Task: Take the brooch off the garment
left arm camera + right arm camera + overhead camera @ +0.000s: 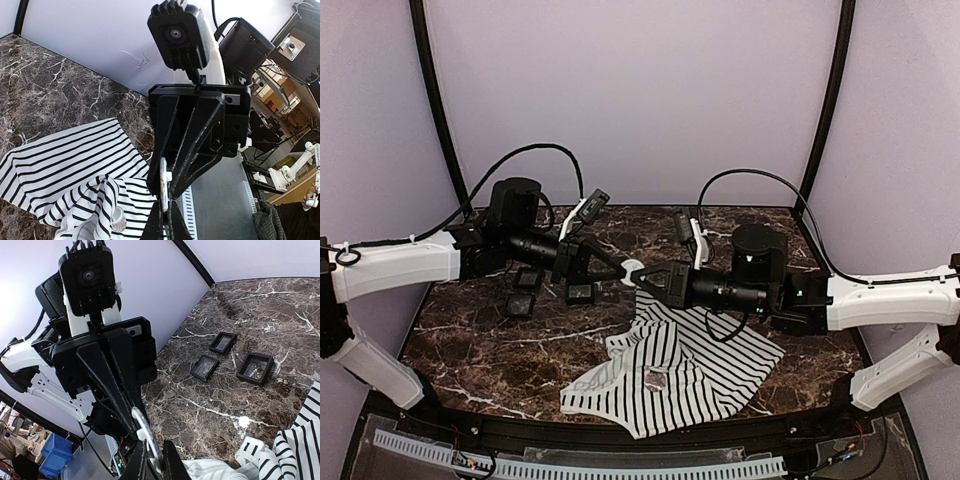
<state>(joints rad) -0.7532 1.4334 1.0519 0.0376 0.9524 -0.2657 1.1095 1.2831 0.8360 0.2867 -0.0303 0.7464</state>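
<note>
Both hands are seen tip to tip above the tabletop [480, 340]. The left hand [618, 266] is squeezed almost shut, and a small white ring [163, 182] is pinched at its fingertips. The right hand [646, 275] is squeezed almost shut on the same ring from the other side. This ring is judged to be the brooch, though that cannot be told for sure. It looks hard, thin and light, so it could be dropped easily. It is best held by its rim, flat between the fingers.

Below the hands, toward the near edge, the garment [690, 350] is lying crumpled on the tabletop. Neither hand is seen touching it. It is soft and floppy and would bunch up if pulled. A small pale thing [657, 380] is seen on its stripes, but what it is cannot be told. Small black boxes [255, 368] are set out farther to the left.
</note>
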